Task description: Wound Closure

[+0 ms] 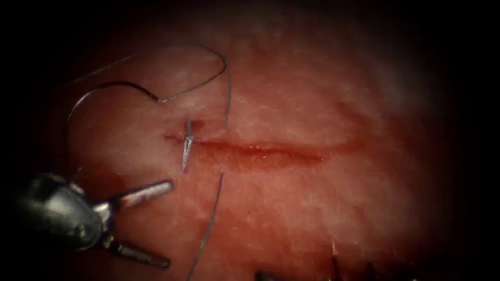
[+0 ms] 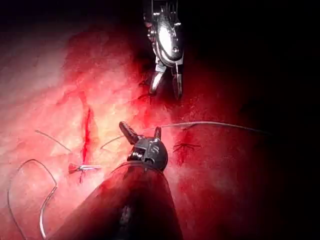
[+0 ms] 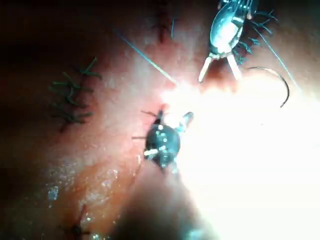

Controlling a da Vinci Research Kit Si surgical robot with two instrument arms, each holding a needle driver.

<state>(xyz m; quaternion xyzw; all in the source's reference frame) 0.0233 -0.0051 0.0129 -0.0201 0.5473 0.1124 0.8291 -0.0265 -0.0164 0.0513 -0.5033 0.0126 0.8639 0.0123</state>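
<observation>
The cut point(image 1: 271, 151) runs across the tissue point(image 1: 312, 218), wet with red fluid. The curved needle point(image 1: 99, 87) lies free on the tissue above and left of the cut's left end, not in the tissue and held by neither tool; it also shows in the wrist views point(image 2: 46, 210) point(image 3: 286, 85). Its thread point(image 1: 227, 93) loops over to the cut, dips in above it and comes out below point(image 1: 213, 218). A short shiny stitch point(image 1: 186, 145) crosses the cut's left end. My left tool point(image 1: 170, 224) point(image 2: 142, 131) is open and holds nothing, below the needle. My right tool point(image 3: 173, 117) point(image 2: 166, 86) is open and empty.
Older closed cuts with dark stitches point(image 3: 70, 100) point(image 2: 185, 146) lie on the tissue near the tools. Dark thread ends point(image 1: 364, 270) stick up at the lower edge of the endoscope view, beside the right tool's tip point(image 1: 260, 275).
</observation>
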